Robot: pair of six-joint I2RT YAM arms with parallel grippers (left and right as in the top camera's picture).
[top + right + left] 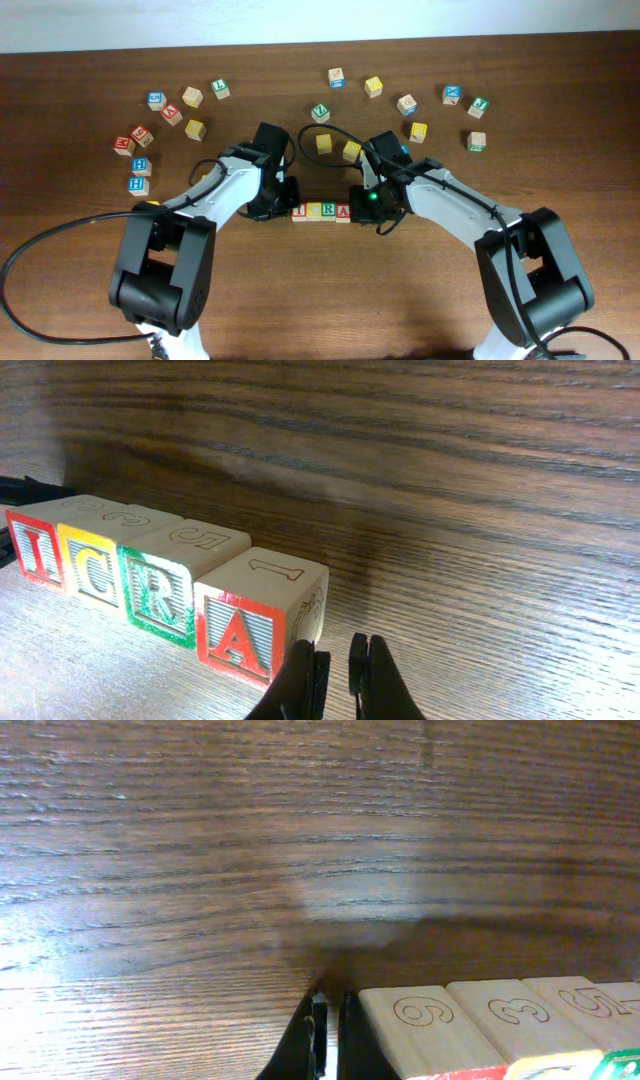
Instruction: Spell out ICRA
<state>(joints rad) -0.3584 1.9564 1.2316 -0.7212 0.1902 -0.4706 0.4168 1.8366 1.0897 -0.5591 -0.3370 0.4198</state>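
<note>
Four wooden letter blocks stand in a touching row mid-table, reading I (299, 211), C (314, 211), R (328, 211), A (343, 211). In the right wrist view they show as I (37, 552), C (98, 575), R (160, 598) and A (238, 635). My left gripper (284, 204) is shut and empty, its fingers (328, 1042) against the left end of the row beside the I block (425, 1025). My right gripper (361, 204) is shut and empty, its fingers (338, 672) at the right side of the A block.
Several loose letter blocks lie at the back left (160, 110) and the back right (450, 95). Two yellow blocks (324, 143) (351, 150) sit just behind the row, between the arms. Arm cables trail at the front.
</note>
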